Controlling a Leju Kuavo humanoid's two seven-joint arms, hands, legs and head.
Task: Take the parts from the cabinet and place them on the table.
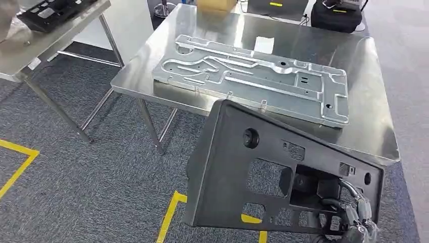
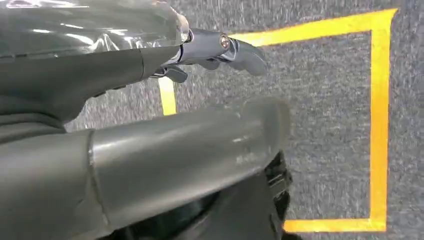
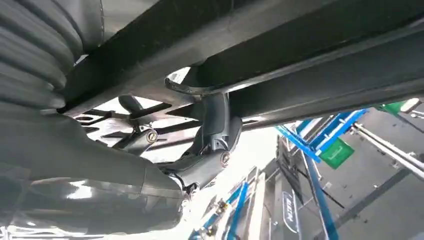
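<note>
Black panel (image 1: 263,177) tilted; long axis rightward

Evenly and brightly lit from overhead in the head view — broad white glare on the steel table (image 1: 354,61), soft reflections along the aluminium plate (image 1: 253,76), faint shadow under the table legs. Slightly soft throughout, straight edges bowed toward the corners. In the left wrist view, glossy highlights on the near cover, blurred close up; carpet (image 2: 325,100) sharper. In the right wrist view, blown-out white backlight — dark panel (image 3: 300,45) in near silhouette.
</note>
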